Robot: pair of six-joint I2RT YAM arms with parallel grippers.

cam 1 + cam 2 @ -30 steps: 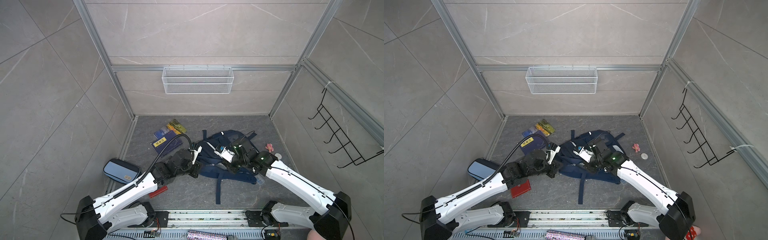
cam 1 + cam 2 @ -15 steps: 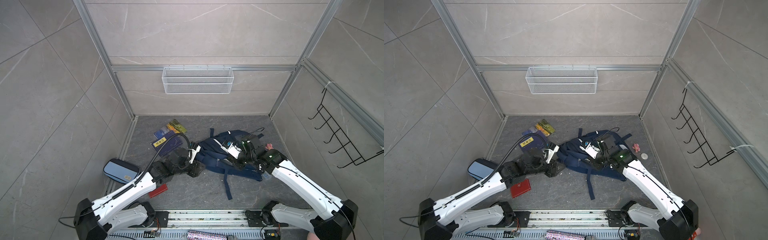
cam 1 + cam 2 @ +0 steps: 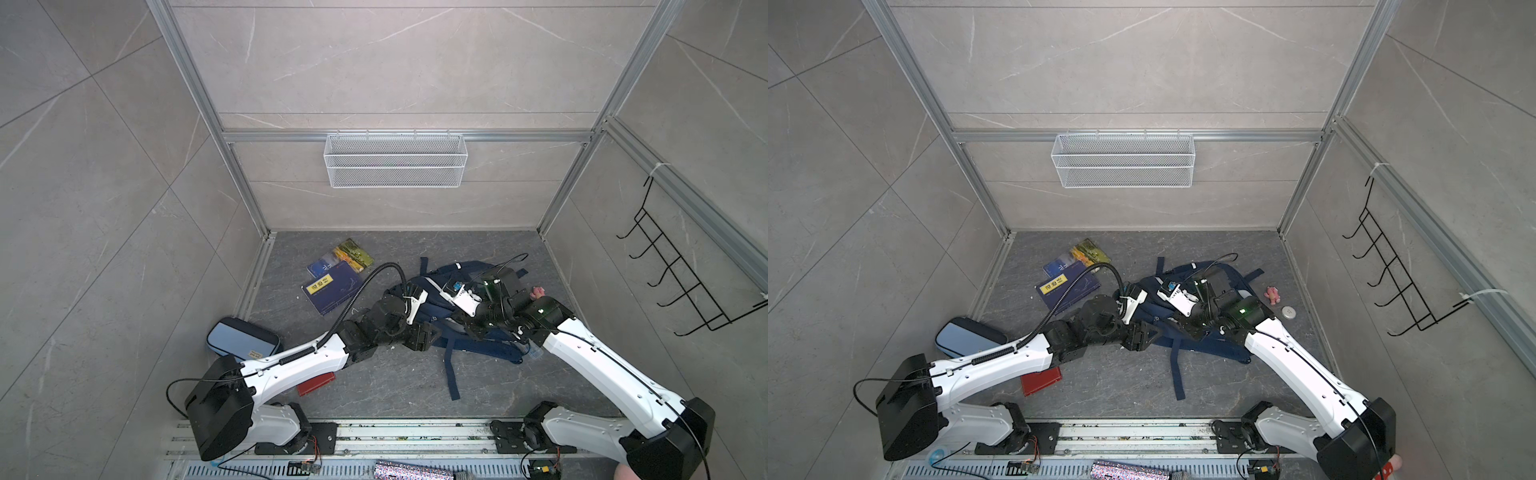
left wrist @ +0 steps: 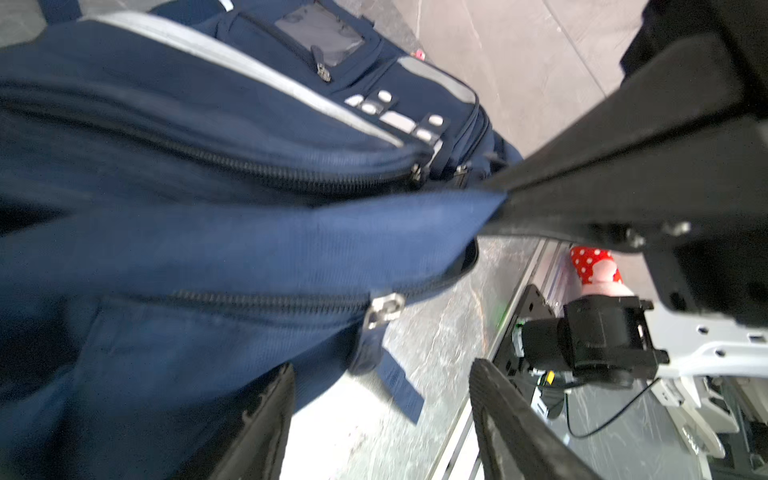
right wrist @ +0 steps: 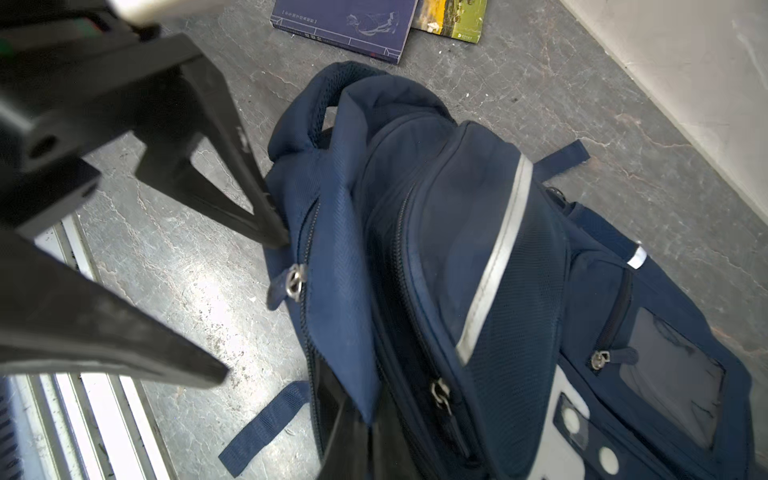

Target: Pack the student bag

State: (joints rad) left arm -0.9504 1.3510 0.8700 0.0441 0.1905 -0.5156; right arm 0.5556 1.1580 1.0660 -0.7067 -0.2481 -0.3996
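The student bag, navy with reflective stripes, lies on the grey floor right of centre in both top views. My right gripper is shut on a blue fabric flap beside the bag's main zip and pulls it taut. My left gripper stands open at the bag's left side, nothing between its fingers. In the right wrist view the left gripper straddles the metal zip pull without touching it.
Books lie back left of the bag. A light-blue pencil case and a red flat item sit by the left arm. A pink toy and a small round disc lie right. Wire basket and hook rack hang on the walls.
The left gripper has opened. The right gripper has dragged the bag toward the right and back, its straps trailing.
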